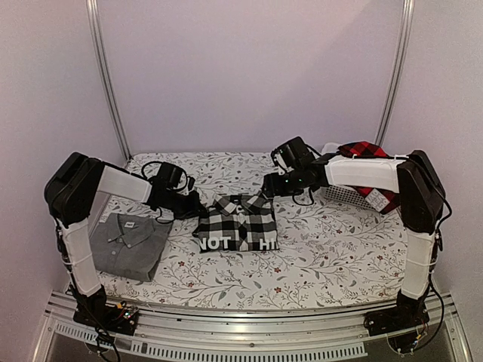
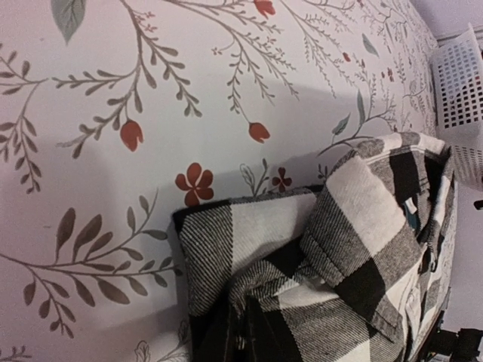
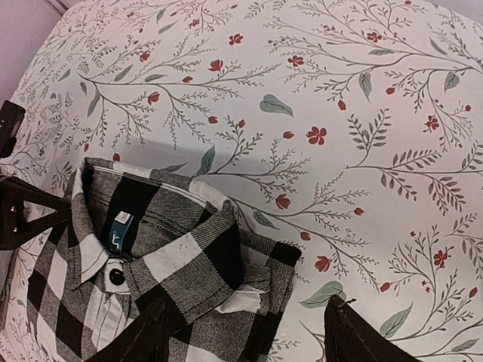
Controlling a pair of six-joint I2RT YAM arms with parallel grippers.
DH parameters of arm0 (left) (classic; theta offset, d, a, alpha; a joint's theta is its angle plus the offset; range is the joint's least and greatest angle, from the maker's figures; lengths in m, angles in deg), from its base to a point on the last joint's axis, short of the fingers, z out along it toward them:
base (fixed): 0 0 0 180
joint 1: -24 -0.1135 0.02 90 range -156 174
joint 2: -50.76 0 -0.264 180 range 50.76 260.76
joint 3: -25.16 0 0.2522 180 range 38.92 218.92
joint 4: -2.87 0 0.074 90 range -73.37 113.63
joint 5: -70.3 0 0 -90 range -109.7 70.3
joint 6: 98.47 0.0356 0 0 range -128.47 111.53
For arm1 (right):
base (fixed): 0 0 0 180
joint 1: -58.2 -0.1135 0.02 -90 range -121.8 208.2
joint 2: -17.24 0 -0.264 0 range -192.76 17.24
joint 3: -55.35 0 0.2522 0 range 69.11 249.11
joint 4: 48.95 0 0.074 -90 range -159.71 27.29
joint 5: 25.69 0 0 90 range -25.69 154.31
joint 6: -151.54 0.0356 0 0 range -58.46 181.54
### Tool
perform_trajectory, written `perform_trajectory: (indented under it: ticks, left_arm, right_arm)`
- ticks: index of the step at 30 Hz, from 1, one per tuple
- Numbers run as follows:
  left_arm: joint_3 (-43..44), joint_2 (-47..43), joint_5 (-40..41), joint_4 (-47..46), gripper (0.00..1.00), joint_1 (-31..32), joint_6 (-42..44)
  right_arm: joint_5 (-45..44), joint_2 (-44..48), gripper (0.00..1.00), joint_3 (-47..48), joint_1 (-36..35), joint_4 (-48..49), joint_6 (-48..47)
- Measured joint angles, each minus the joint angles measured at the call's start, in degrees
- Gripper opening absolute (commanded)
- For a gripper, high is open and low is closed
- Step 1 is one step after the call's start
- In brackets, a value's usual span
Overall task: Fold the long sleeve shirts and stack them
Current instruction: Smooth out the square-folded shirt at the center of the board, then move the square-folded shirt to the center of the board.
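Top external view shows the folded black-and-white check cloth shirt point(image 1: 238, 222) lying between both arms: left gripper point(image 1: 193, 210) closed beside one shoulder, right gripper point(image 1: 269, 185) spread open over the other.

The black-and-white buffalo check shirt point(image 1: 238, 221) is showing broad black and white squares with grey-hatched squares between them, and white lettering point(image 1: 219, 243) is running across a black band. Inside its collar a teal label point(image 3: 119, 230) is showing, and a black button point(image 3: 115, 276) below it. The grey shirt point(image 1: 130, 243) is showing one plain mid-grey, without pattern. The red-and-black check shirt point(image 1: 367, 150) is showing bright red squares crossed with black. The basket point(image 2: 460, 83) is showing white. The tabletop point(image 1: 332, 241) is wearing a white cloth printed with grey-green leafy sprigs and small red flowers. The left arm point(image 1: 127, 183) and right arm point(image 1: 362, 173) are showing white links and black joints.
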Motion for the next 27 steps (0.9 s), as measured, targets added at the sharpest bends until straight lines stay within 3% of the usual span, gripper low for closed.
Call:
perform_trajectory:
  ticks: [6,10,16,27]
  left_arm:
    - [0.0,-3.7,2.3,3.5,0.41,-0.1,0.3]
    - [-0.2,-9.6,4.7,6.3,0.47,-0.2,0.7]
    - [-3.7,-18.1,6.1,7.9,0.48,-0.3,0.9]
    - [-13.0,-28.0,7.9,9.4,0.78,-0.3,-0.4]
  right_arm:
    - [-0.8,4.8,0.69,0.2,-1.9,-0.8,0.1]
    - [0.3,6.1,0.64,-2.5,-2.4,-0.2,0.7]
    - [4.8,7.1,0.58,-10.7,-2.1,1.3,1.6]
    - [10.0,7.2,0.53,-16.7,-1.9,4.1,4.3]
